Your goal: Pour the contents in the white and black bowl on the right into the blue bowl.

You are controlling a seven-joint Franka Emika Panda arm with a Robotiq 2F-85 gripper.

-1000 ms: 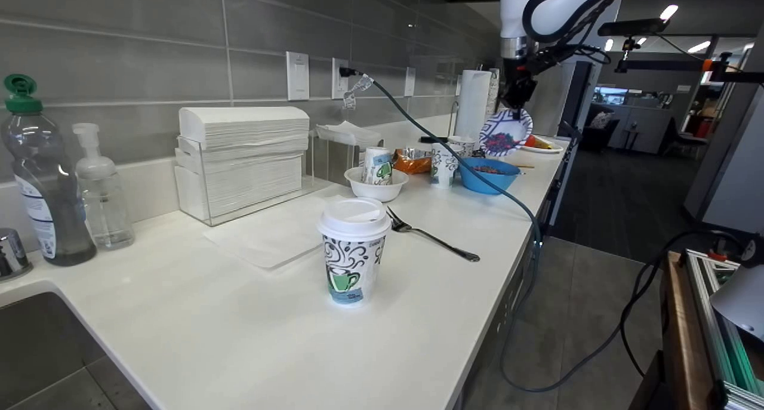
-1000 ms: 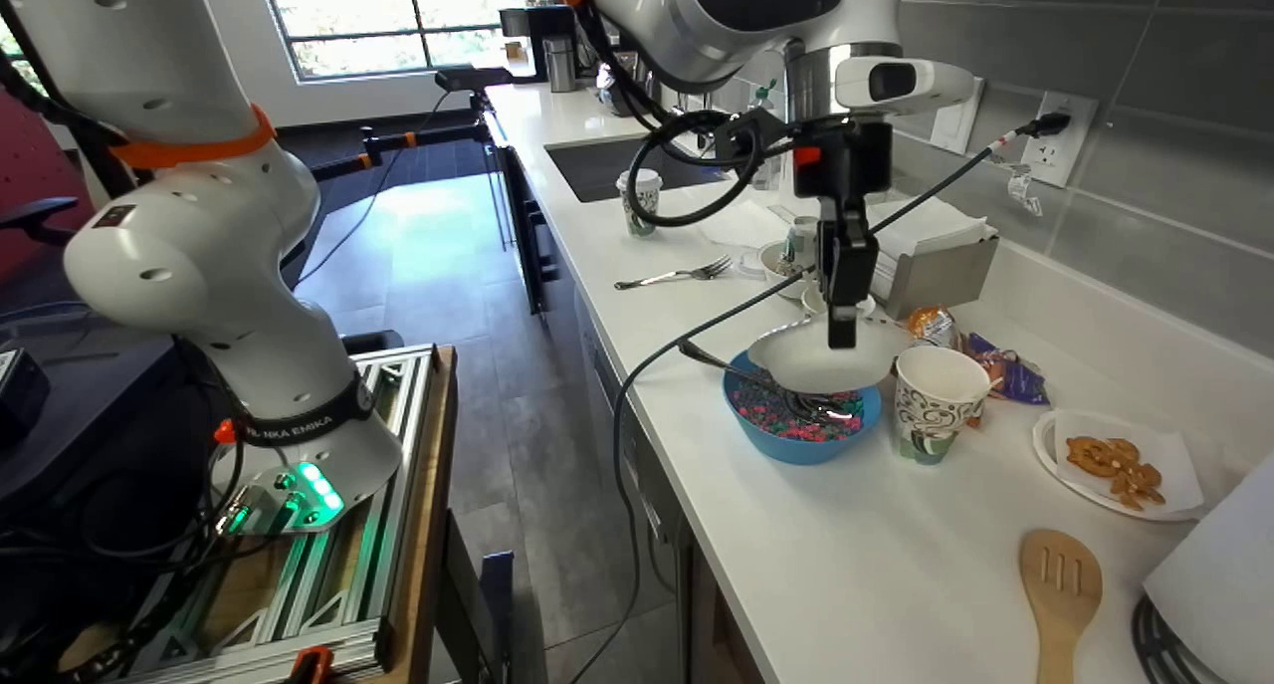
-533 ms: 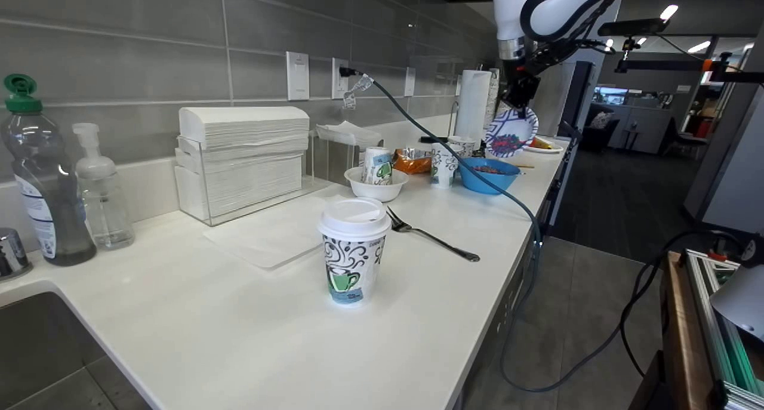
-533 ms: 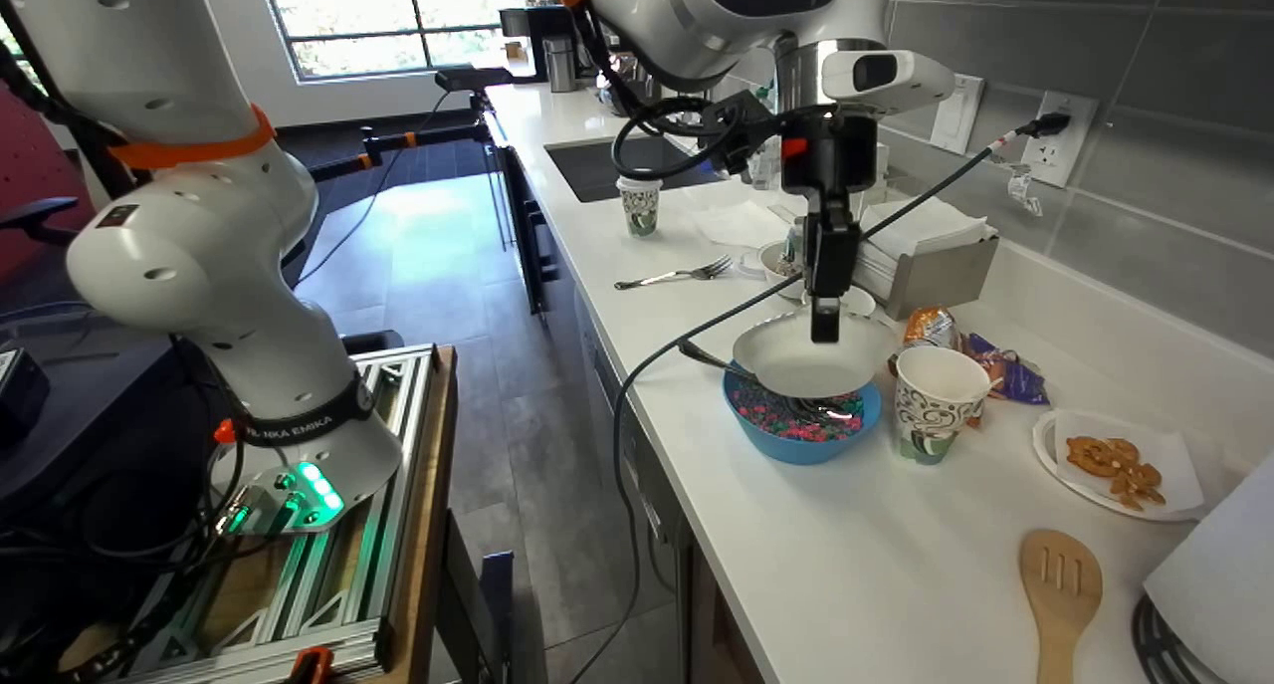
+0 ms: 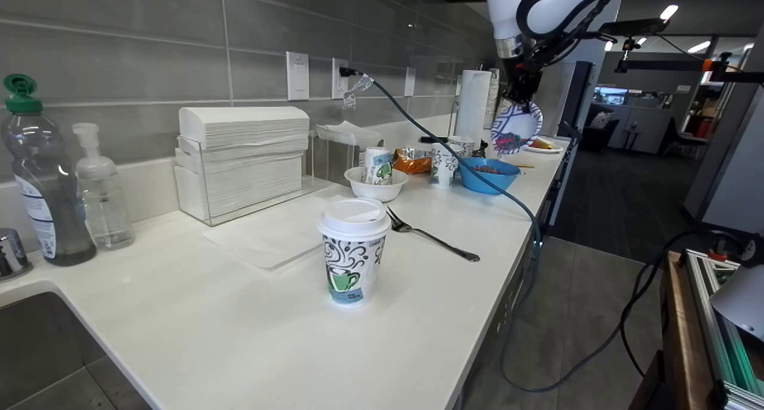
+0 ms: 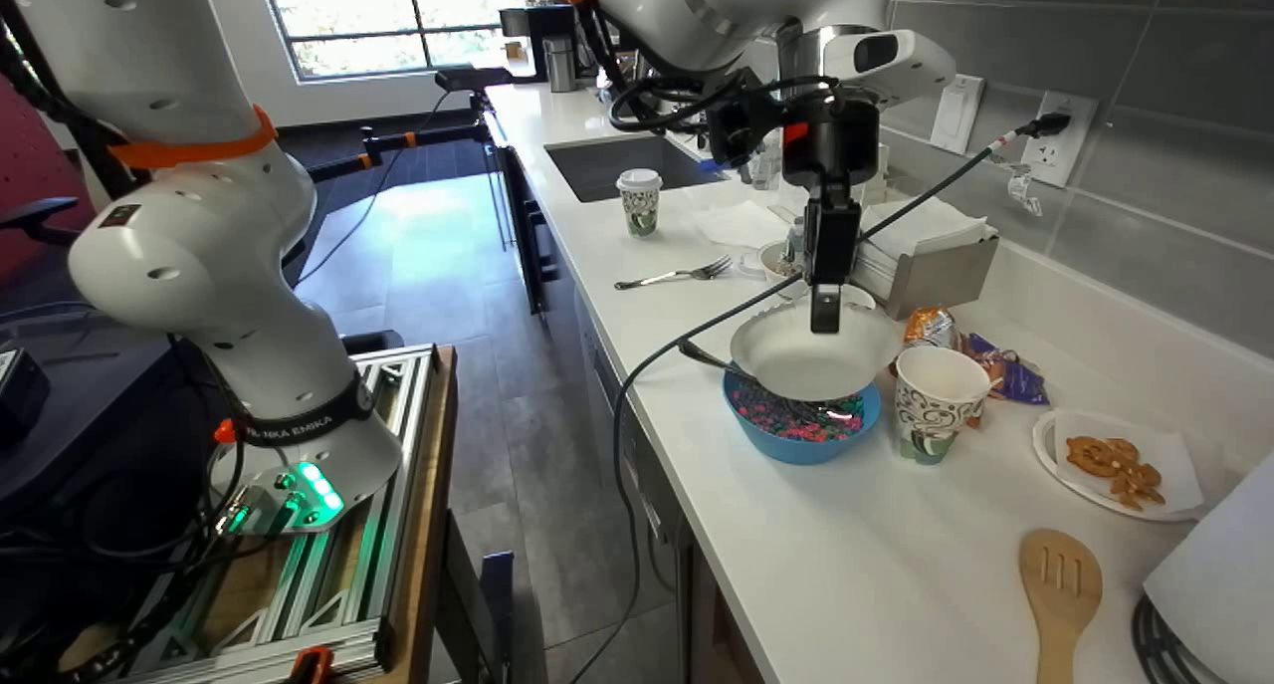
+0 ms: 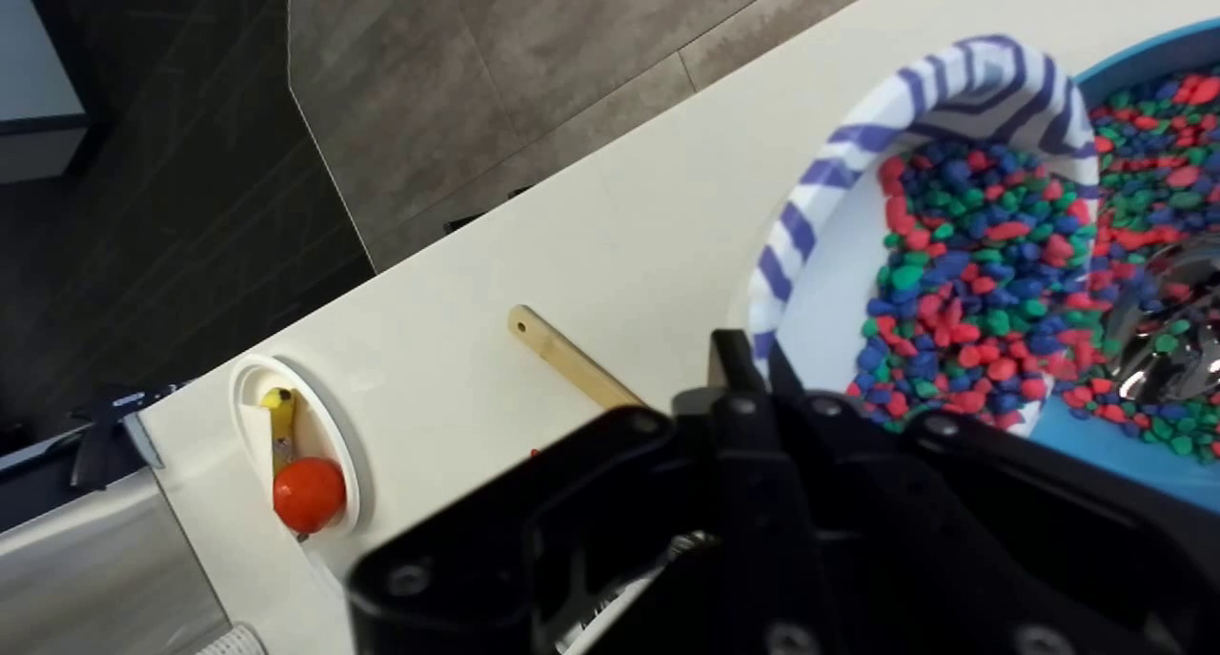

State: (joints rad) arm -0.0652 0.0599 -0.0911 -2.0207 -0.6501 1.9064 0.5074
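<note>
Violet-striped white paper bowl [image 7: 831,288], red, green and blue pebbles [image 7: 972,288], bright blue bowl [image 6: 799,450] near the edge of the white surface [image 6: 896,584], white lidded cup [image 5: 355,255] with black swirls

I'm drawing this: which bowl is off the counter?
The patterned white bowl: the pincer holds it up. The blue bowl and plain white bowl rest on the counter.

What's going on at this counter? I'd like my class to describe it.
A robot's gripper is shut on the rim of a purple-patterned white bowl, holding it raised and tilted toward the blue bowl. Red, green and blue pebbles lie in both bowls, so the pour looks unfinished. Whether any pebbles are dropping right now, I can't tell.
</note>
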